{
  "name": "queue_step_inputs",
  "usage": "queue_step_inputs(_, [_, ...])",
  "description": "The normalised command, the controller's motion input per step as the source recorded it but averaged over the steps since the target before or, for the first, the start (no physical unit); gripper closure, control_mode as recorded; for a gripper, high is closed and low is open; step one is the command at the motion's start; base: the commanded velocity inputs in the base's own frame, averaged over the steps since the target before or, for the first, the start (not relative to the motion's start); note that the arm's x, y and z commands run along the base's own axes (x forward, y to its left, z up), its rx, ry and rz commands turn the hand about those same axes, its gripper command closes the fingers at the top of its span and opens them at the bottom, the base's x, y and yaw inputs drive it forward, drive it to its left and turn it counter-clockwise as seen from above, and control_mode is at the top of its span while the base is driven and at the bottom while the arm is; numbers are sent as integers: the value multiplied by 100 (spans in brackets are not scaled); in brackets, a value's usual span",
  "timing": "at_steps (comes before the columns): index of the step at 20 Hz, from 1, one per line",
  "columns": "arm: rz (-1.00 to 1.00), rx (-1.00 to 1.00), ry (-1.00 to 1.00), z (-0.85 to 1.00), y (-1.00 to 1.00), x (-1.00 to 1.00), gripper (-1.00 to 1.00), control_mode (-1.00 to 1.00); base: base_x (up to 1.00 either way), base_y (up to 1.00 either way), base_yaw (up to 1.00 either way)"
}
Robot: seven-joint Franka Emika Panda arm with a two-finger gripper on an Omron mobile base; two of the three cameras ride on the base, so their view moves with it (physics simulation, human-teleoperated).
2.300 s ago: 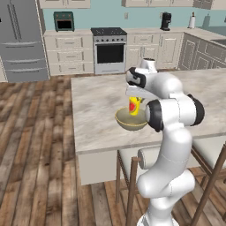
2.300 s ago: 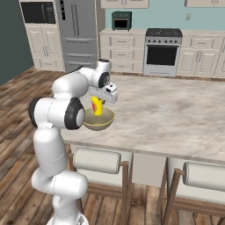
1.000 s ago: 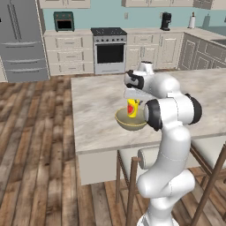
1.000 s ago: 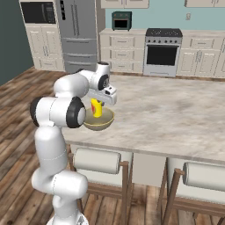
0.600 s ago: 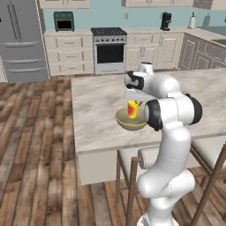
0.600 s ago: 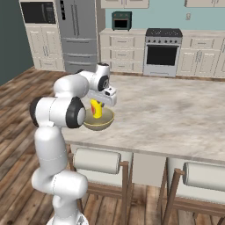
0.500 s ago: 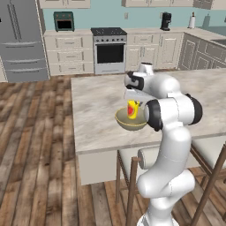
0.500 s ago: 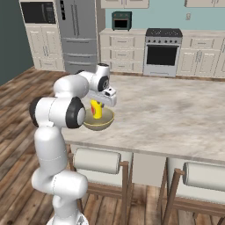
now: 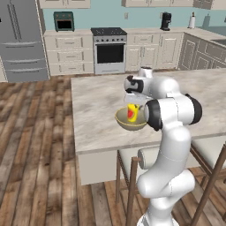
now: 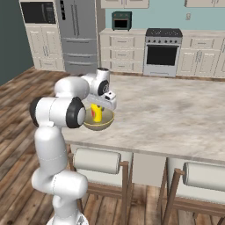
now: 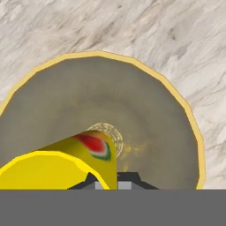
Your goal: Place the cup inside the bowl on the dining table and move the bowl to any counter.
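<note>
1. Tool [image 11: 113, 178] clamped on the cup [image 11: 66, 161], hanging inside the bowl [image 11: 145, 101] w/ its base near centre.
2. Bowl sits on the tabletop [image 9: 97, 101] near the front edge.
3. Lower straight, let go gently (cup leans toward 2 o'clock in hand view, so it may tip).

The cup [image 9: 131, 113] hangs from the gripper in the bowl [image 9: 124, 123], which rests near the table's [image 9: 97, 110] front edge, stools [image 10: 97, 161] below.
</note>
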Motion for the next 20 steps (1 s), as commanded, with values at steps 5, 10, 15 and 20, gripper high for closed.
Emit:
queue_step_inputs(5, [0, 0, 0, -14, 0, 0, 100, -100, 0, 0, 0])
queue_step_inputs(10, [0, 0, 0, -14, 0, 0, 100, -100, 0, 0, 0])
queue_step_inputs(15, [0, 0, 0, -13, 0, 0, 100, -100, 0, 0, 0])
queue_step_inputs(20, [0, 0, 0, -7, 0, 0, 100, -100, 0, 0, 0])
